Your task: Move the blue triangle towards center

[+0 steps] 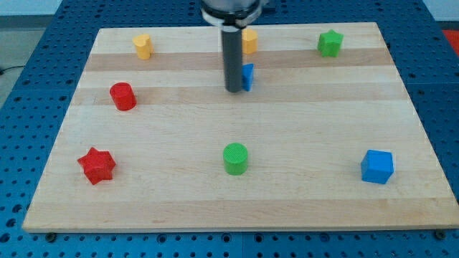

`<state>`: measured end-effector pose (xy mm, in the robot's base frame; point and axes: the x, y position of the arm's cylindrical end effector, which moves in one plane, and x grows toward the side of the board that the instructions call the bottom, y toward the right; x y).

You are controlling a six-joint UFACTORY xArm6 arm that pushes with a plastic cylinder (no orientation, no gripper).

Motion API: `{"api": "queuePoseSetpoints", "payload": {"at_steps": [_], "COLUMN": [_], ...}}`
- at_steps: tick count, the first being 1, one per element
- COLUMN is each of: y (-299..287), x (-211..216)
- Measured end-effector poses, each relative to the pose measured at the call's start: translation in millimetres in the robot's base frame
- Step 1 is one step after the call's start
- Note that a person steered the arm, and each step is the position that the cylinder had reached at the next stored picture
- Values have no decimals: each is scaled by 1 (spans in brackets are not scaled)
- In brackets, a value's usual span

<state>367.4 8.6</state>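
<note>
Blue triangle, mostly hidden, orientation unclear, touches my tip on its right; no claw shows.

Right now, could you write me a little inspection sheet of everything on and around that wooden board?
Surface: wooden board, flat, pale.
Job's things: blue triangle, partly hidden, just right of my tip.
Clutter: yellow block; second yellow block behind the rod; green star; red cylinder; red star; green cylinder; blue cube.
Pincer: nothing seen.
Cables: a thin black one at the left edge, beyond the table.
Surroundings: blue perforated table.
</note>
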Motion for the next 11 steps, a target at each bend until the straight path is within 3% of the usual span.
{"api": "queuePoseSetpoints", "payload": {"at_steps": [2, 3, 4, 6, 8, 11], "y": [63, 77, 55, -22, 22, -76], "x": [-3, -44, -58, 2, 59, 45]}}
